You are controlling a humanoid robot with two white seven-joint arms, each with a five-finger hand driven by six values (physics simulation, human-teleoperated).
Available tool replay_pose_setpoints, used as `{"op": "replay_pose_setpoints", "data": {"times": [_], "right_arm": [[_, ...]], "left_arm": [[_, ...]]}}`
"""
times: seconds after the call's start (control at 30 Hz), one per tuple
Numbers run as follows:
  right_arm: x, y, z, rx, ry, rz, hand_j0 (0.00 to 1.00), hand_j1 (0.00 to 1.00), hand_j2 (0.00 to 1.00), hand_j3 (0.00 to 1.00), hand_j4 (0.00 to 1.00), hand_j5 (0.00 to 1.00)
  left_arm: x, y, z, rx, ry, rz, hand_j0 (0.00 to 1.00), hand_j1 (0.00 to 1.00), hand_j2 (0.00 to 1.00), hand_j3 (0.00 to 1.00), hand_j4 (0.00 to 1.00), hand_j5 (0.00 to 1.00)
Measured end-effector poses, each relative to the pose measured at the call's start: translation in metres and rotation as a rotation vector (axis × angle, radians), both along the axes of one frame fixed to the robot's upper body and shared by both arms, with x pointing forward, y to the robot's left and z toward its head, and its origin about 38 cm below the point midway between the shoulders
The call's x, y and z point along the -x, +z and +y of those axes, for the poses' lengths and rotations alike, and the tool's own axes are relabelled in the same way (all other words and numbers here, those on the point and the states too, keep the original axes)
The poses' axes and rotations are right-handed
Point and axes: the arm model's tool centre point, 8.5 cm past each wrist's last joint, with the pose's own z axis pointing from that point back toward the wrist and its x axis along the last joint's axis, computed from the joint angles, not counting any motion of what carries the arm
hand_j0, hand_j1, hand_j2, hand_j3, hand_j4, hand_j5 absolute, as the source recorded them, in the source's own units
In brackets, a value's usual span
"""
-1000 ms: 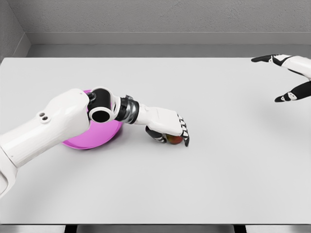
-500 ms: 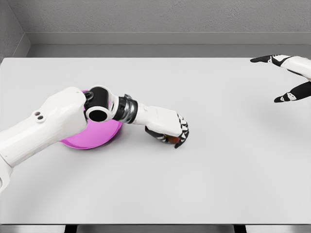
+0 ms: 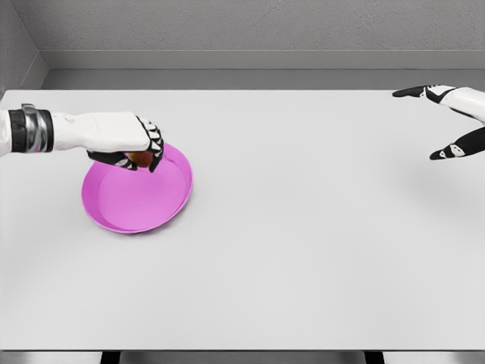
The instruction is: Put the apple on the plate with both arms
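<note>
A magenta plate lies on the white table at the left. My left hand reaches in from the left edge and hovers over the plate's far rim, its fingers curled around the reddish apple, of which only a sliver shows under the palm. My right hand hangs at the far right edge, well away from the plate, with its fingers spread and nothing in them.
The white table stretches to a grey back wall. A darker gap runs along the table's far edge. The front edge lies near the bottom of the view.
My left hand closed on the apple right of the plate, lifted it and swung left; it now hovers over the plate's far side. The right hand stayed put.
</note>
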Motion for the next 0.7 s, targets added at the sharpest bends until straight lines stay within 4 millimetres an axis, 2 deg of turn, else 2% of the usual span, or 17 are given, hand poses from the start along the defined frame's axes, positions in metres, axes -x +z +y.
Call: {"op": "replay_pose_setpoints", "data": {"times": [0.07,0.1,0.17,0.37,0.47,0.53,0.63,0.7], "right_arm": [[0.0,-0.001,0.0,0.0,0.0,0.001,1.0,1.0,1.0,1.0,1.0,1.0],[0.0,-0.001,0.0,0.001,0.0,0.002,1.0,1.0,1.0,1.0,1.0,1.0],[0.0,-0.001,0.0,0.001,0.0,0.002,1.0,1.0,1.0,1.0,1.0,1.0],[0.003,-0.003,0.001,0.005,0.007,0.008,1.0,1.0,1.0,1.0,1.0,1.0],[0.003,-0.002,0.002,0.006,0.009,0.007,1.0,1.0,1.0,1.0,1.0,1.0],[0.003,-0.002,0.002,0.006,0.009,0.006,1.0,1.0,1.0,1.0,1.0,1.0],[0.004,-0.003,0.001,0.007,0.008,0.008,1.0,1.0,1.0,1.0,1.0,1.0],[0.004,-0.005,0.001,0.007,0.006,0.013,1.0,1.0,1.0,1.0,1.0,1.0]], "left_arm": [[-0.001,-0.004,0.009,-0.004,0.025,0.01,0.62,0.62,0.62,0.62,0.62,0.62],[-0.001,-0.005,0.012,-0.002,0.033,0.014,0.8,0.8,0.8,0.8,0.8,0.8],[-0.002,-0.005,0.014,0.004,0.041,0.016,0.98,0.98,0.98,0.98,0.98,0.98],[-0.003,-0.001,0.017,0.028,0.054,0.018,1.0,1.0,1.0,1.0,1.0,1.0],[-0.008,0.005,0.026,0.046,0.085,0.013,1.0,1.0,1.0,1.0,1.0,1.0],[-0.018,0.004,0.042,0.068,0.151,0.022,1.0,1.0,1.0,1.0,1.0,1.0],[-0.036,0.003,0.079,0.109,0.29,0.034,1.0,1.0,1.0,1.0,1.0,1.0],[-0.041,0.001,0.098,0.121,0.355,0.041,1.0,1.0,1.0,1.0,1.0,1.0]]}}
